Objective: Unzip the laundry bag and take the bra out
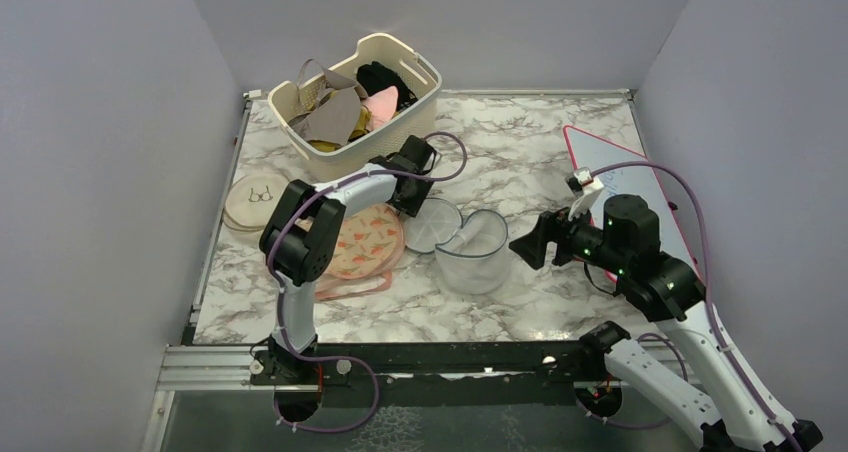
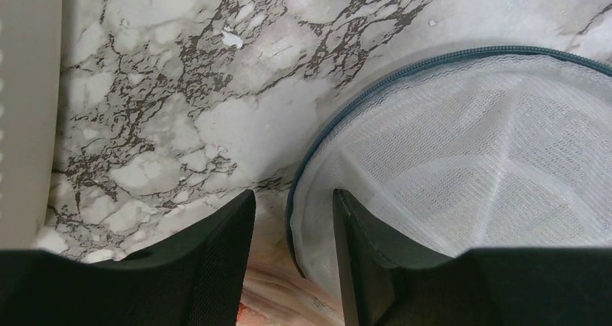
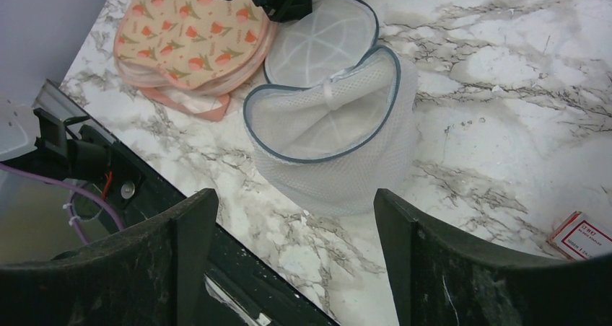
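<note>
The laundry bag (image 1: 472,252) stands mid-table, a white mesh drum with a blue-grey zip rim. It is unzipped, and its round lid (image 1: 432,224) lies flipped open flat behind it. In the right wrist view the bag (image 3: 339,160) looks empty, and no bra shows inside. My left gripper (image 1: 412,197) is open at the lid's left edge, its jaws straddling the zip rim (image 2: 303,174) without clamping it. My right gripper (image 1: 525,244) is open and empty, hovering just right of the bag; its fingers (image 3: 404,239) frame the table in front of the bag.
A cream basket (image 1: 400,122) of clothes stands at the back. A flat peach patterned pouch (image 1: 362,244) lies left of the bag, over peach fabric. A cream disc (image 1: 255,200) sits far left. A red-edged board (image 1: 620,187) lies at the right.
</note>
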`<action>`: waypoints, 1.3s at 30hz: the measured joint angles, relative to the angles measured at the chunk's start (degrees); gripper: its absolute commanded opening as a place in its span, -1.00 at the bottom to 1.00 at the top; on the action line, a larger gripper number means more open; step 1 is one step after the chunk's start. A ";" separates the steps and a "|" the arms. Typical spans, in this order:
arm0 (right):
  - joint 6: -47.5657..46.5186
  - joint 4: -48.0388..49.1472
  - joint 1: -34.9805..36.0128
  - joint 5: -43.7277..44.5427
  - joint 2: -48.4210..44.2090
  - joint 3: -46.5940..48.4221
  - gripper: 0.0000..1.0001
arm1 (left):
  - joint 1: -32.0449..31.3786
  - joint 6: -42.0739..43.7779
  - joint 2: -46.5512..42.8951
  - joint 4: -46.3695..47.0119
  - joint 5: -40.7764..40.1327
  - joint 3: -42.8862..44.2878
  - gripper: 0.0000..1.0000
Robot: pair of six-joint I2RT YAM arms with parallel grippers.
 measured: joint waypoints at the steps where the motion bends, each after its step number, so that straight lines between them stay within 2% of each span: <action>1: 0.02 0.00 0.00 0.00 -0.02 -0.09 0.57 | 0.00 0.02 0.26 -0.15 0.02 0.15 -0.31; 14: 0.07 0.72 0.00 0.11 -2.97 -0.76 0.55 | -0.66 0.07 2.75 -0.87 1.68 3.45 -1.00; 24: 0.15 0.79 0.00 0.13 -3.17 -0.81 0.55 | -7.04 0.59 -0.55 -0.61 -3.34 1.11 -1.00; 28: 0.24 0.79 0.00 0.22 -3.10 -0.83 0.55 | -9.84 0.59 -7.32 1.29 -6.19 -2.47 -1.00; 39: 0.26 0.81 0.00 0.33 -2.36 -1.01 0.55 | -12.22 1.20 -27.23 9.84 -14.43 -11.06 -1.00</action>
